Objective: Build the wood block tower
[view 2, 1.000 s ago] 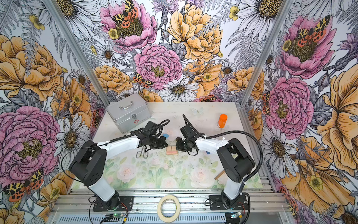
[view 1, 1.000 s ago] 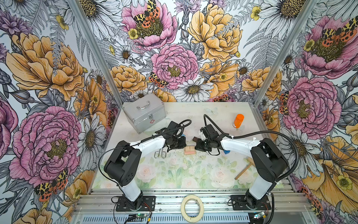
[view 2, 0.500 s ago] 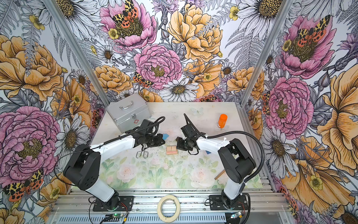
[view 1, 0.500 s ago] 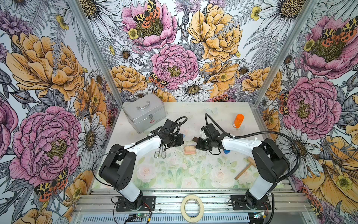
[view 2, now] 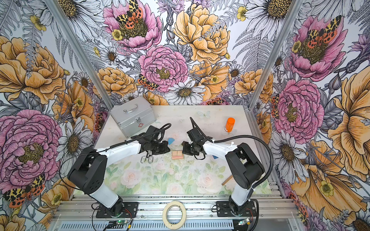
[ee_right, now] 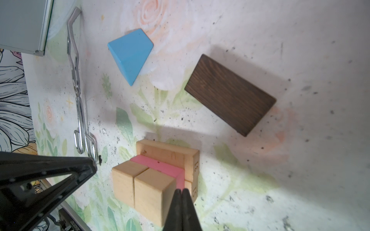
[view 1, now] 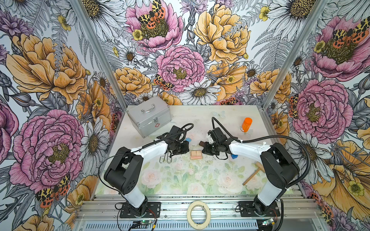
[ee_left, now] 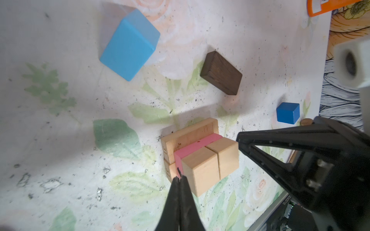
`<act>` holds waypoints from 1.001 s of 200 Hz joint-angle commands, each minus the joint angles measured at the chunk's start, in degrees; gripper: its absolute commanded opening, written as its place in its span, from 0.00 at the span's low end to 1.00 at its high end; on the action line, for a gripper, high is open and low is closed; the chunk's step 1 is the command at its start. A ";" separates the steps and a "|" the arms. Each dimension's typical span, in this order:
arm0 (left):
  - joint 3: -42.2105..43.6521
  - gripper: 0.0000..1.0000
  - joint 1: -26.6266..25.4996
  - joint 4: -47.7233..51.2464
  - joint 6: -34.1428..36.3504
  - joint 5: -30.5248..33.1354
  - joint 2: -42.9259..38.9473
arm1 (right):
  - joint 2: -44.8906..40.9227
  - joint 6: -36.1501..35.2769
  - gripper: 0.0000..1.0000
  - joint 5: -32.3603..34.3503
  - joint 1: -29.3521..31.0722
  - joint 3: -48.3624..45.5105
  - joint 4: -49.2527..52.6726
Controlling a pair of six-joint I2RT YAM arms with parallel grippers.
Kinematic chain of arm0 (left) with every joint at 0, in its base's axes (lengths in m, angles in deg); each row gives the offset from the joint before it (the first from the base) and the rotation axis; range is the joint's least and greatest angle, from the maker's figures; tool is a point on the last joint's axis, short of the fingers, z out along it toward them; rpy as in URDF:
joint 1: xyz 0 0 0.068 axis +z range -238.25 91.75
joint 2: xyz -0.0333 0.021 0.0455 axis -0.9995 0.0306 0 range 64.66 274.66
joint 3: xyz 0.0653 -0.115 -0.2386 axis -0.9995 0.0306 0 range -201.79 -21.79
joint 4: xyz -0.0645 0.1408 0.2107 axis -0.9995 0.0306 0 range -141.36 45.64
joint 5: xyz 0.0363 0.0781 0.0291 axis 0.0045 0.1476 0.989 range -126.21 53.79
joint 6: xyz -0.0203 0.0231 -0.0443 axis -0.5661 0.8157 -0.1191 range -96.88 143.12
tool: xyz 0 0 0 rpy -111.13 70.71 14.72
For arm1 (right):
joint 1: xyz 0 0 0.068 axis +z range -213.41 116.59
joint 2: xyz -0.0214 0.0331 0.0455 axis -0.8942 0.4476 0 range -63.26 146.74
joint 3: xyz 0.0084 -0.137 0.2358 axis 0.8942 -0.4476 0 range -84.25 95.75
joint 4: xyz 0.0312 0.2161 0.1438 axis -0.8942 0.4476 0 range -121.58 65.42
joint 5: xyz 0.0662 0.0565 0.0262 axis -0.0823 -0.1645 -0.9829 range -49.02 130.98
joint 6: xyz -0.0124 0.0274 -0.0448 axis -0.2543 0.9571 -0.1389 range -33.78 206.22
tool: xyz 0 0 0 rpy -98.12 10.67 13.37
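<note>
moved: left gripper (ee_left: 179, 179) shifted slightly, closed, empty; right gripper (ee_right: 181, 193) closed, empty | wood block tower (view 1: 195, 155) flanked at centre of table (view 1: 200, 120); 2 tan cubes (ee_left: 202, 170) topmost | risk: cubes shoved off pink bar (ee_left: 196, 146) by closed tips

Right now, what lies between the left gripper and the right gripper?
Only the wood block tower, tan and pink. Both top views show it between the left gripper and the right gripper, both shut. Each wrist view shows it too.
</note>
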 commanded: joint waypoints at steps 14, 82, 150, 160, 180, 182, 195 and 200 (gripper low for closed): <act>-0.92 0.00 -0.46 -0.60 -0.43 -0.93 1.78 | -0.83 0.46 0.00 0.82 -0.34 1.20 -0.81; -1.89 0.00 -1.02 -0.66 -0.21 -0.79 2.29 | -0.22 0.47 0.00 0.86 -0.31 1.70 -0.89; -2.72 0.00 -1.64 -0.65 -0.17 -1.22 3.33 | 0.36 0.55 0.00 0.68 -0.07 2.32 -0.95; -2.93 0.00 -1.65 -0.66 -0.16 -1.23 3.51 | 0.57 0.46 0.00 0.54 0.06 2.49 -0.93; -3.03 0.00 -1.81 -0.69 -0.09 -1.24 3.70 | 0.78 0.47 0.00 0.51 0.22 2.67 -1.06; -2.99 0.00 -1.82 -0.66 -0.13 -1.28 3.70 | 0.83 0.48 0.00 0.44 0.24 2.69 -1.04; -3.12 0.00 -1.76 -0.66 -0.09 -1.24 3.70 | 0.96 0.48 0.00 0.42 0.28 2.78 -1.03; -3.08 0.00 -1.81 -0.67 -0.08 -1.23 3.70 | 0.99 0.50 0.00 0.38 0.32 2.83 -1.01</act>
